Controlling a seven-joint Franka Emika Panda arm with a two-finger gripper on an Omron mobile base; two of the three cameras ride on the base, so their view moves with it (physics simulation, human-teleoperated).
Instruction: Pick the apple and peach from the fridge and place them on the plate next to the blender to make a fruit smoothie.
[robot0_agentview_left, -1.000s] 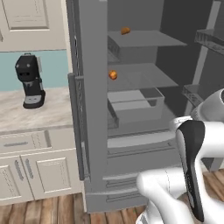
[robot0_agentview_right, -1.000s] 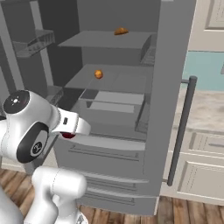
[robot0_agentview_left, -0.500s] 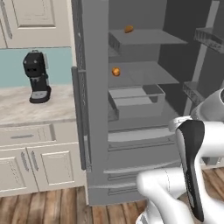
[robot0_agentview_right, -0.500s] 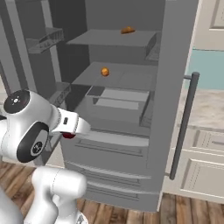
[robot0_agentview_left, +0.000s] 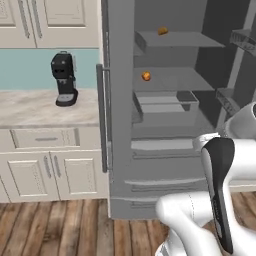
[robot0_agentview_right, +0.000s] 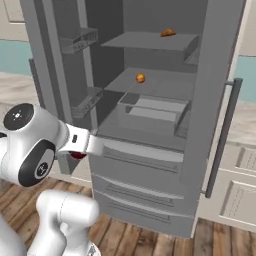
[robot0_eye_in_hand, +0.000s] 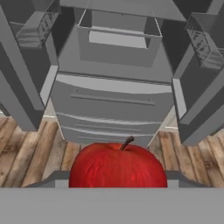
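Black coffee machine (robot0_agentview_left: 64, 79) stands on the marble counter (robot0_agentview_left: 35, 109), left of the tall grey fridge (robot0_agentview_left: 120, 125) — open, bar handle toward the counter. Inside: oblong orange-brown lump (robot0_agentview_left: 162, 31) on the top shelf, small round orange peach (robot0_agentview_left: 146, 76) on the shelf below, above an open grey drawer (robot0_agentview_left: 162, 102). Gripper (robot0_agentview_right: 82, 150) wide, clamped on the bright red apple (robot0_eye_in_hand: 117, 166) — low, in front of the fridge drawers.
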